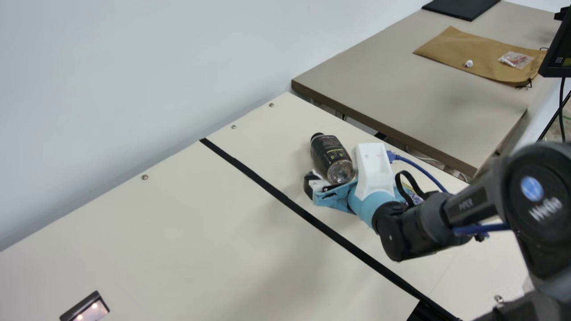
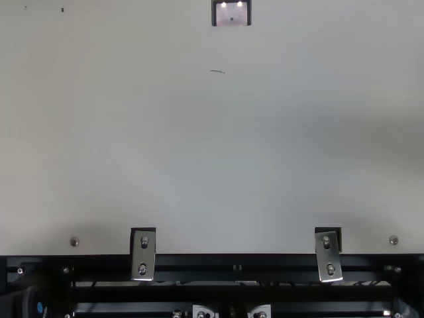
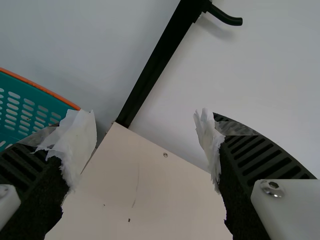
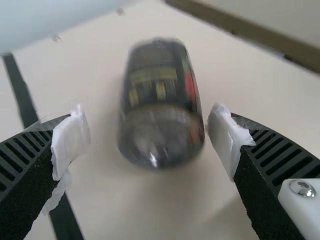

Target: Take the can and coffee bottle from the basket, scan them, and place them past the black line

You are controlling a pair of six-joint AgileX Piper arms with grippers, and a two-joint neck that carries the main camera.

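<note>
With right fingers (image 4: 272, 155) and left fingers (image 3: 252, 150) spread, the bottle (image 1: 331, 156) lay past the line (image 1: 285, 199), which ran at its seven o'clock in the main view, and placing seemed nearly done, the right arm (image 1: 417, 227) next needing to back off without rolling it.

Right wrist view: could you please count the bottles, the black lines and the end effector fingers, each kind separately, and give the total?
Bottle: 1
Black line: 1
Right end effector, fingers: 2
Total: 4
</note>
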